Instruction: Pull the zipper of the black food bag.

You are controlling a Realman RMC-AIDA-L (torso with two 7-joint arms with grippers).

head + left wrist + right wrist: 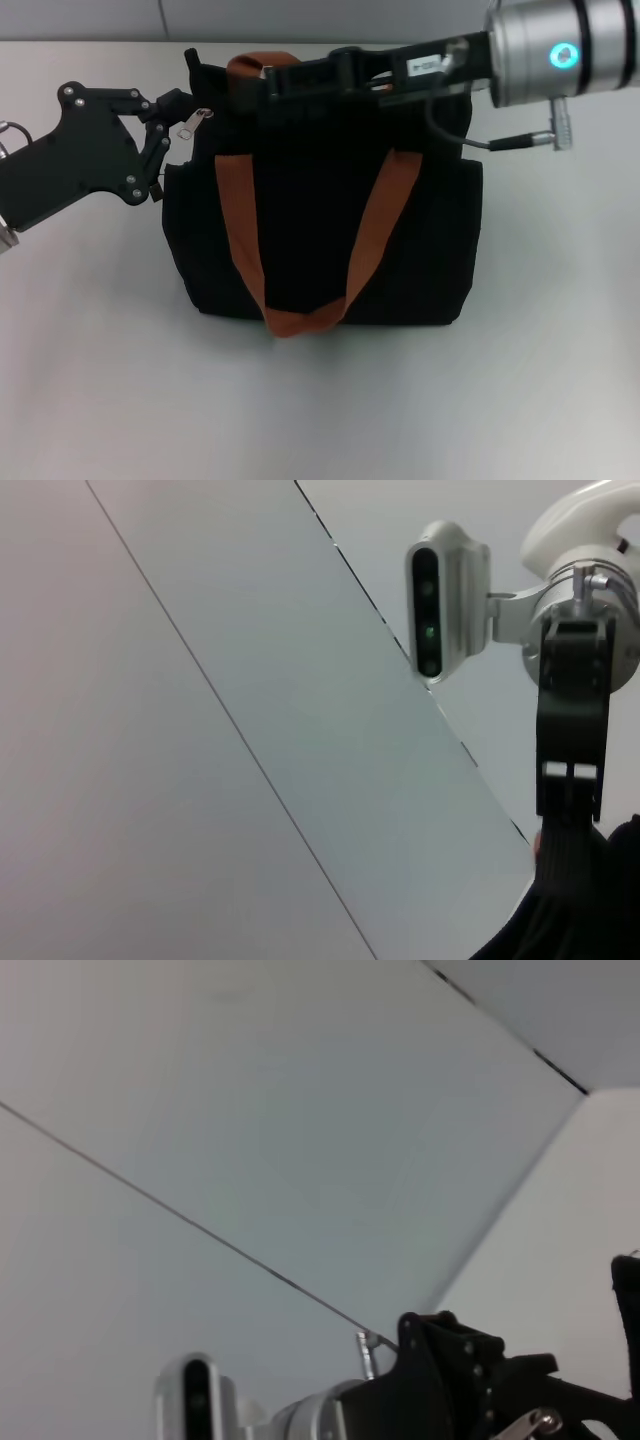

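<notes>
The black food bag (320,240) is matt cloth with woven orange-brown webbing handles (372,235); the zipper (192,122) pull is shiny metal; the table (540,380) is smooth and matt.

- The large boxy black fabric bag (330,230) stands on the flat pale table (120,380).
- The small silver metal zipper tab (193,122) is at the bag's top left corner.
- The left gripper (168,140) is just beside the tab.
- The right gripper (300,78) is over the bag's top edge.
</notes>
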